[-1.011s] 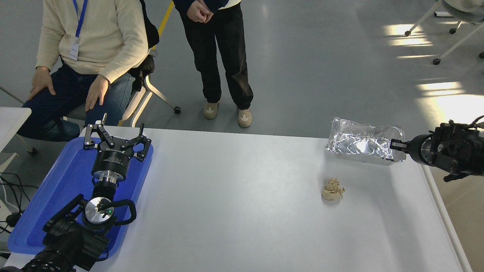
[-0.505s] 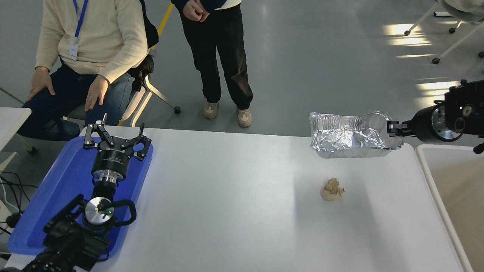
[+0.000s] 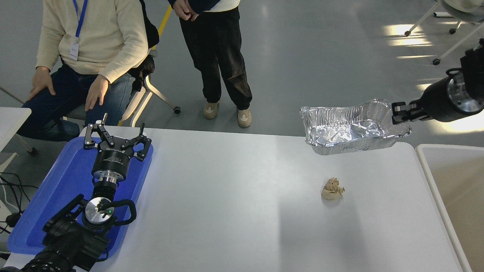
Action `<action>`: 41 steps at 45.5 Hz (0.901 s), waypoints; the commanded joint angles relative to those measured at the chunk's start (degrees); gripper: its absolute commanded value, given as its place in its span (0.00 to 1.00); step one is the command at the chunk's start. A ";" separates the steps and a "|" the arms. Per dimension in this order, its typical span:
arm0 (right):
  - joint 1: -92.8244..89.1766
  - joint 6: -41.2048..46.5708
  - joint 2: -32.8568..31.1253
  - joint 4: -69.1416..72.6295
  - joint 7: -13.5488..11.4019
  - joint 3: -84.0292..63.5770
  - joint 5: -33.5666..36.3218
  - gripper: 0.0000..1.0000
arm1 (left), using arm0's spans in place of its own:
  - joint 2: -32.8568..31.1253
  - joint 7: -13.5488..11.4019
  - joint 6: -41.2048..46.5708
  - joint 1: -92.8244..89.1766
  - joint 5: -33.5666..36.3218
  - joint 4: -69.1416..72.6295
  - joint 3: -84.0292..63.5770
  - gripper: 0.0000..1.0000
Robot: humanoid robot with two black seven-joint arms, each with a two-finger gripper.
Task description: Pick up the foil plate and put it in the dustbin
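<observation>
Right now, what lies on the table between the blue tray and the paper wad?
Nothing: in the head view, the white table is bare from the blue tray to the paper wad.

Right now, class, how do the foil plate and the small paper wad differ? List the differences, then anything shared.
The foil plate is shiny silver; the paper wad is dull beige.
The foil plate is a large open tray; the paper wad is a small crumpled lump.
The right gripper holds the foil plate aloft; the paper wad lies on the white table.
Both look wrinkled.
</observation>
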 commanded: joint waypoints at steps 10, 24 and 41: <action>4.28 4.56 -4.40 -0.14 -0.54 -0.50 -2.75 0.00 | 0.00 0.00 -0.01 0.00 0.00 -0.01 0.00 1.00; 1.30 5.44 -15.47 -4.97 -1.33 -0.41 -10.22 0.00 | 0.00 0.00 -0.01 0.00 0.00 -0.01 0.00 1.00; -17.15 9.92 -22.95 -31.68 2.00 6.17 -13.30 0.00 | 0.00 -0.09 -0.01 0.00 -0.08 0.08 0.00 1.00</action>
